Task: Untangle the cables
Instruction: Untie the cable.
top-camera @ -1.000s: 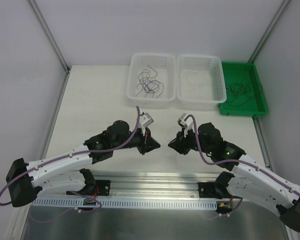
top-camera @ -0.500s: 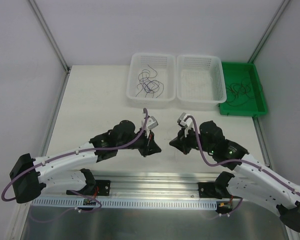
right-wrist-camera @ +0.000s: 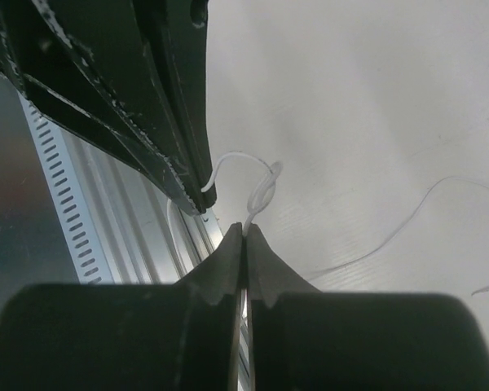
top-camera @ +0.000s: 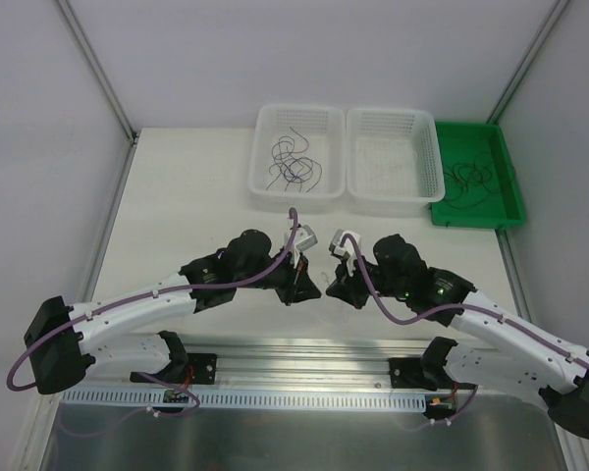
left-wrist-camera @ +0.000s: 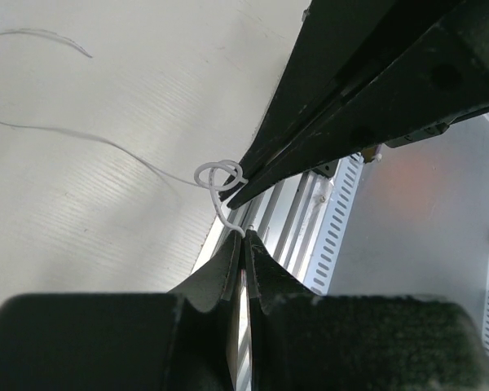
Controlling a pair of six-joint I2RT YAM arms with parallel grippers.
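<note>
No writing, label, brand or number can be read in any view (wrist views included).

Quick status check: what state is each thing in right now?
Left tool: shut on the white wire.
Right tool: shut on the white wire.
White wire: knotted between the tools, pinched either side.
Left basket: holds dark wires.
Middle basket: contents unclear.
Green tray: holds dark wires.

From above, the white wire (left-wrist-camera: 216, 181) is only faintly visible. Its tail runs off the right wrist view's edge.
</note>
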